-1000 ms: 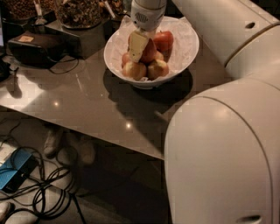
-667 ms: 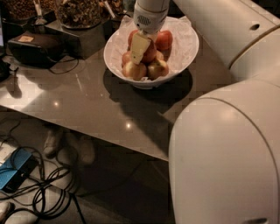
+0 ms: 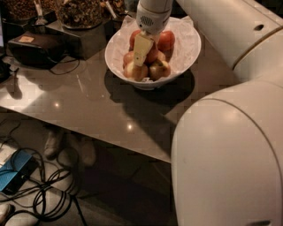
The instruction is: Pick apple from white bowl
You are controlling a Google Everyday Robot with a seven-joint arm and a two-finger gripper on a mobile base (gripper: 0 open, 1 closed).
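- A blue device [image 3: 13,176] lies on the floor at 8 o'clock, among dark cables [image 3: 48,194].
- A dark box [image 3: 37,48] sits on the table [image 3: 88,101] at 10 o'clock. The pale label on its top is too small to read.
- Shoes [image 3: 66,148] show under the table's near edge.
- Nut containers [image 3: 82,13] stand at 11 o'clock, just beside the bowl.
- The white bowl [image 3: 117,55], lined with paper, stands on the table at 12 o'clock, with apples [image 3: 159,68] heaped in its middle.
- The gripper [image 3: 141,55] points down into the heap, its pale tip among the apples at the bowl's centre. Whether it is spread or pinching cannot be told.
- A red apple [image 3: 166,40] lies just beside the gripper, at its 2 o'clock.
- The white arm [image 3: 221,31] runs off toward 2 o'clock, and the robot's body [image 3: 230,163] fills 4 o'clock.
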